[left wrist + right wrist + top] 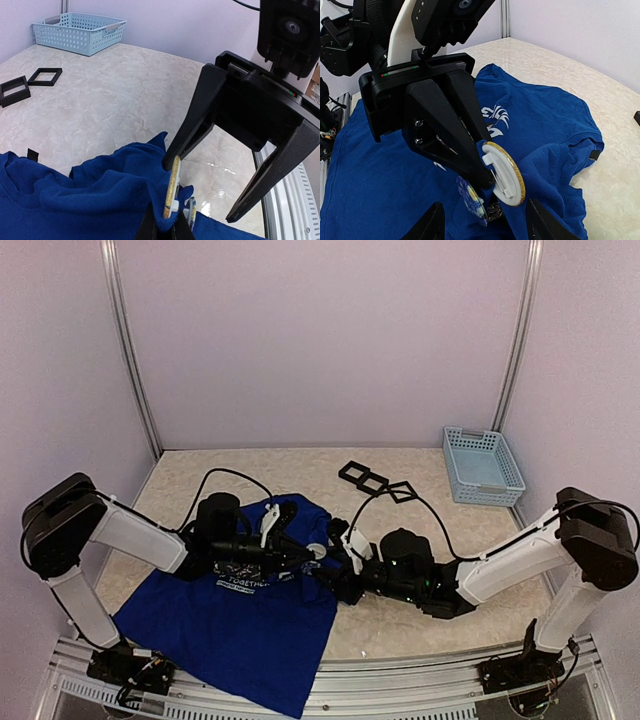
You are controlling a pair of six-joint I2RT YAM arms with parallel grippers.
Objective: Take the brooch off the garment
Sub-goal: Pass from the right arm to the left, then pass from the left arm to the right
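Where the brooch point(506, 172) sat: on a raised fold of the blue shirt point(240, 630), between the two arms; it was a round disc with a gold rim, its white back showing in the right wrist view
Left gripper point(481, 176): shut tight on that fold, right at the disc's lower edge, with the fold lifted up; whether the fingertips also caught the disc itself could not be told
Right gripper point(200, 186): jaws spread wide with nothing in them; it faced the left gripper head-on
Brooch from the right gripper: straight ahead, about in line with the gap between the jaws; the disc stood upright on its edge, nearly edge-on to the left wrist camera, so its flat faces looked partly toward the two open fingers; one finger's tip was just beside the top rim, contact unclear
Nearer arm: the right was the free one, so the pull probably fell to it, while the left pinned the cloth
Second round piece point(472, 197): small, shiny and patterned, just below the disc against the cloth; what it was could not be told
Basket point(488, 496): pale blue, at the far right of the table point(250, 472), well apart from the shirt; nothing showed inside it
Frames point(363, 477): black squares near the table's far edge, outside the basket
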